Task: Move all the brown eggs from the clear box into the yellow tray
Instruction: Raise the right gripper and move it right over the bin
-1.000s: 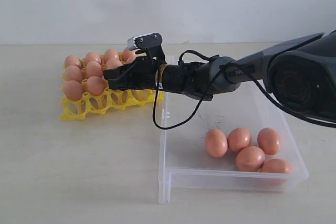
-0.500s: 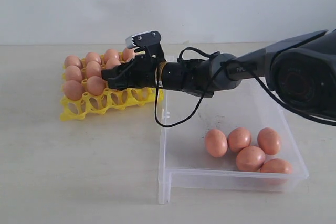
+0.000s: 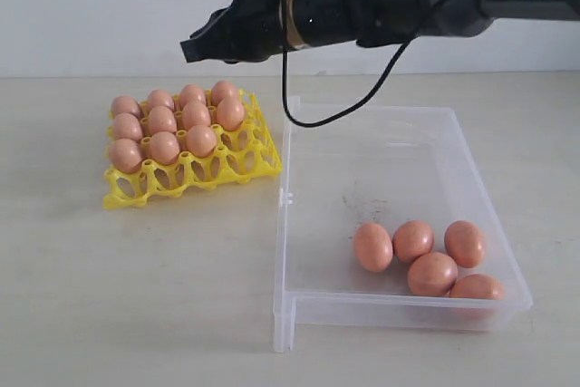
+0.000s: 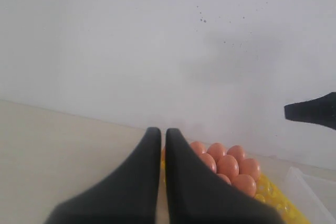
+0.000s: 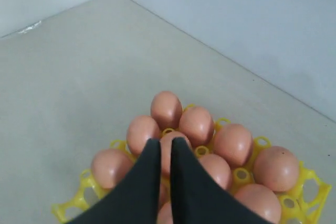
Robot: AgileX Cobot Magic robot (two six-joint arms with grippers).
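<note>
Five brown eggs (image 3: pixel 413 240) lie in the clear box (image 3: pixel 362 151); likely light, slippery, brittle. Grip one gently across its middle. Right gripper (image 3: pixel 192 48), high above the yellow tray, is closed, empty.

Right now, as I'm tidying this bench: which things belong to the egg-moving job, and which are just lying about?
Job: five brown eggs in the clear box; eleven seated eggs in the yellow tray; right tool, shut, empty, high above the tray.
Not the job: left tool, shut; table; wall.
</note>
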